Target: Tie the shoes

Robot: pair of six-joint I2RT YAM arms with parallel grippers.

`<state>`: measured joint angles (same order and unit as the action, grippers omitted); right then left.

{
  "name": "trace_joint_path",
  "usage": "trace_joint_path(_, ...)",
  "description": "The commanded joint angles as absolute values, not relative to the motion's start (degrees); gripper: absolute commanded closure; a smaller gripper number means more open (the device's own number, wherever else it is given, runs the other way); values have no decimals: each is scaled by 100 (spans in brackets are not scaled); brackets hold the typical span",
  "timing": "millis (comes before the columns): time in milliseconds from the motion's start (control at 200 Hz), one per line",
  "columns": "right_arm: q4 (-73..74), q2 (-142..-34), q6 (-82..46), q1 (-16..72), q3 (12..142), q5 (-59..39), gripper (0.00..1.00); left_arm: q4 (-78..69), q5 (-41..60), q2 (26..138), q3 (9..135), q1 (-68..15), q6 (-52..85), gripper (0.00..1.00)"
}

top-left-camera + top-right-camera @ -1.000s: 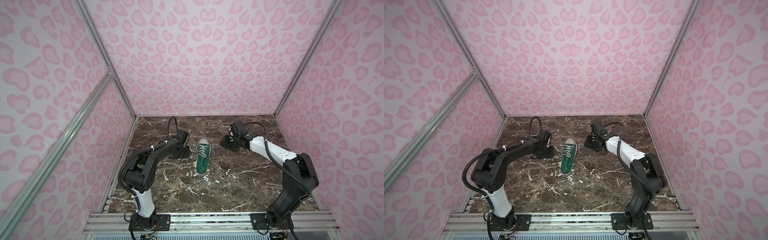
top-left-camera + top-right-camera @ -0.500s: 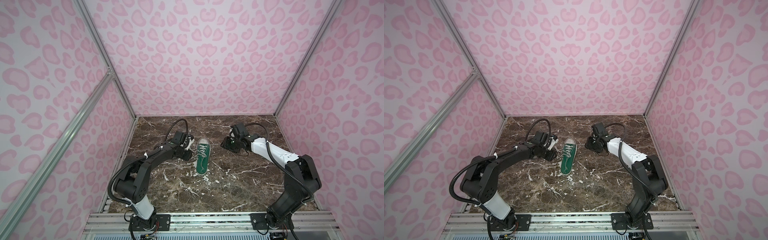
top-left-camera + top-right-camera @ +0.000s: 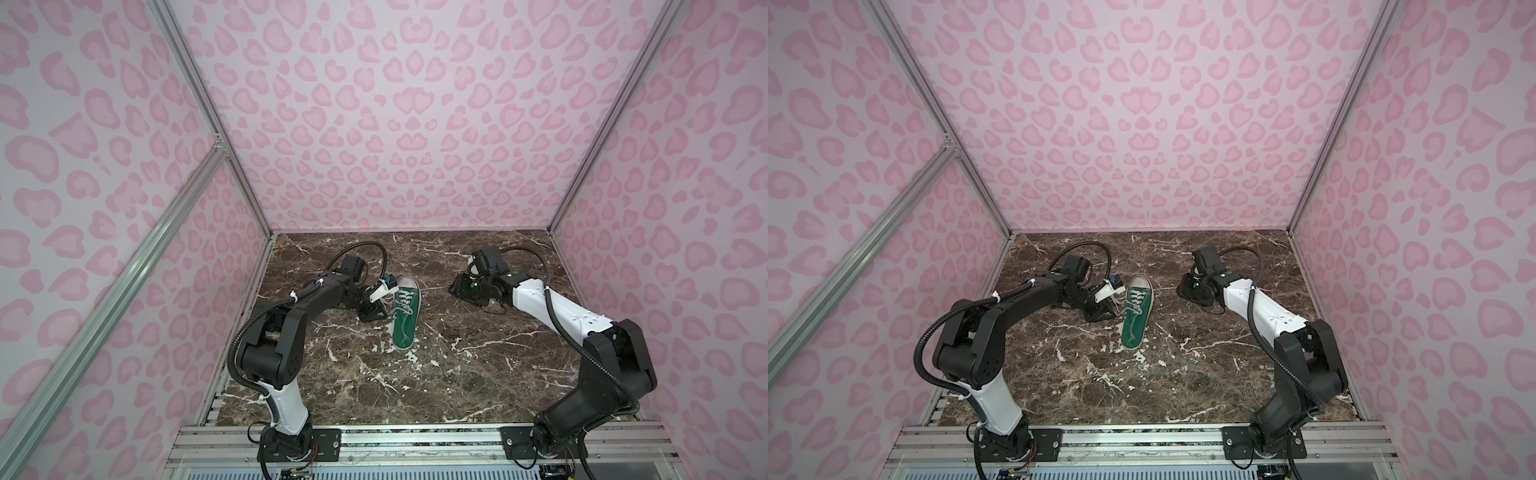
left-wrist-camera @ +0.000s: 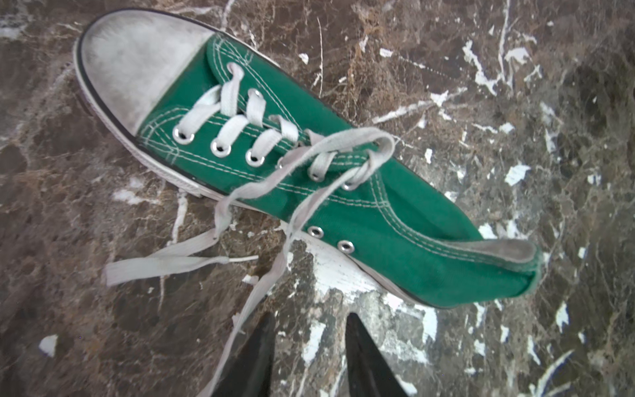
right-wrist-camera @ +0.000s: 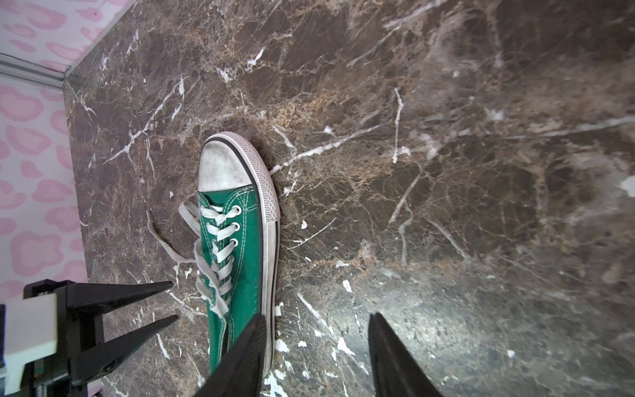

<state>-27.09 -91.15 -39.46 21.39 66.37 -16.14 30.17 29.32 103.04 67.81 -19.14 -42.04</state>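
The shoe (image 3: 405, 318), a green low-top sneaker with a white toe cap, lies mid-table with its toe toward the back wall; it also shows in the other top view (image 3: 1136, 313). Its white laces (image 4: 178, 264) are untied, and both loose ends trail on the marble on the left arm's side. My left gripper (image 4: 309, 319) hovers low beside the shoe's middle, open, with bare marble between its fingers and one lace running along the outside of a finger (image 4: 257, 347). My right gripper (image 5: 314, 318) stands open on the shoe's other side, holding nothing.
The dark marble table (image 3: 457, 374) is boxed in by pink patterned walls (image 3: 395, 124) on three sides, with aluminium posts (image 3: 582, 166) at the corners. A metal rail (image 3: 415, 440) carrying both arm bases runs along the front edge.
My left arm has swung in toward the shoe's side, its wrist has turned, and its jaws have narrowed a little. The right arm has barely moved. The shoe lies as before.
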Motion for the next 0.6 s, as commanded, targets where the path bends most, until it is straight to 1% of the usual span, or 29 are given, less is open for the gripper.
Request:
trace_joint_path(0,-2752,-9034,-3869,2062,6530,-1635,50,2693,2549,10190,6589,-1914,-4647,62)
trace_joint_path(160,-2742,-9000,-3828,1956,6427,-1685,50,1907,2035,10086,6143,-1977,-4848,62)
trace_joint_path(255,-2733,-9009,-3811,1910,6393,-1716,49,1582,2019,10029,5953,-2014,-5002,62)
trace_joint_path(595,-2742,-9061,-3760,1755,6319,-1802,49,1855,2100,10373,6279,-2166,-5397,61)
